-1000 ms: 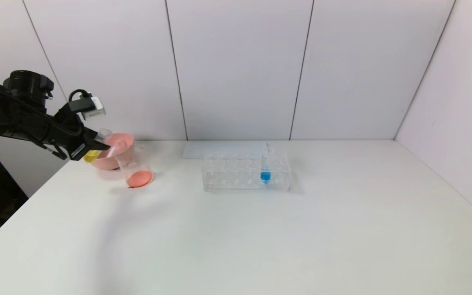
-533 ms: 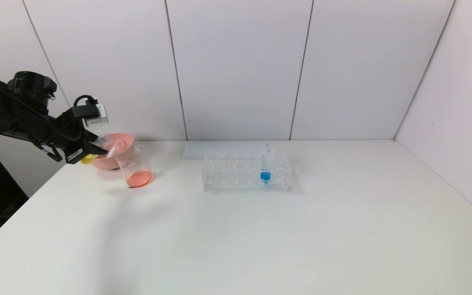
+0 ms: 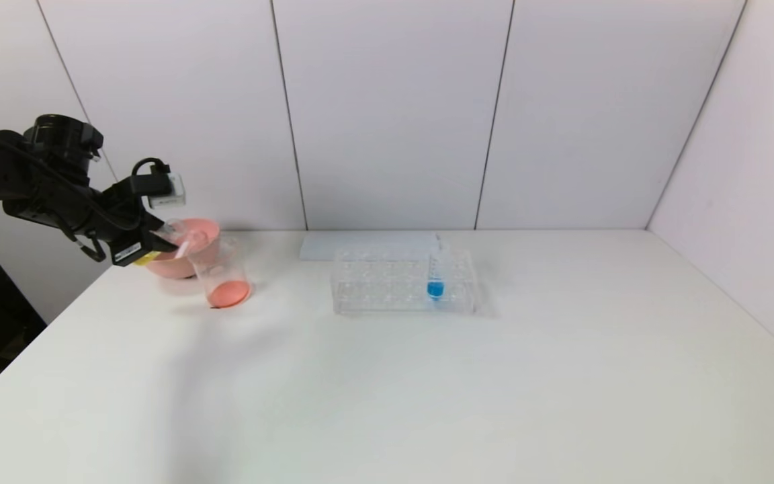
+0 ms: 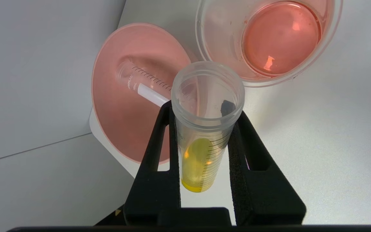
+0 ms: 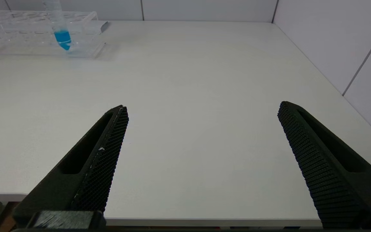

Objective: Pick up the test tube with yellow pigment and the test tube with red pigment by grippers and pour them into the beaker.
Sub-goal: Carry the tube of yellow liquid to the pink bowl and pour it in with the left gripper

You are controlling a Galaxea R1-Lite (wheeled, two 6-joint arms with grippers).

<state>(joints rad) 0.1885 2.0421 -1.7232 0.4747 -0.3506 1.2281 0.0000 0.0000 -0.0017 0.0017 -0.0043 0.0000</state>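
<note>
In about the same place as a second ago, the left tool (image 4: 204,112) pinches the test tube with yellow pigment (image 4: 204,129), tilted mouth-first toward 3 o'clock at the pink bowl (image 3: 182,252); right tool (image 5: 201,111) spread.

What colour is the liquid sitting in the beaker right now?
Red-orange liquid in the beaker, clearest in the left wrist view.

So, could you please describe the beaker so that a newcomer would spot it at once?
At the white table's far left corner sits a pink plastic bowl. The small clear glass beaker stands in front of it, the only vessel holding a pool of red-orange liquid.
</note>
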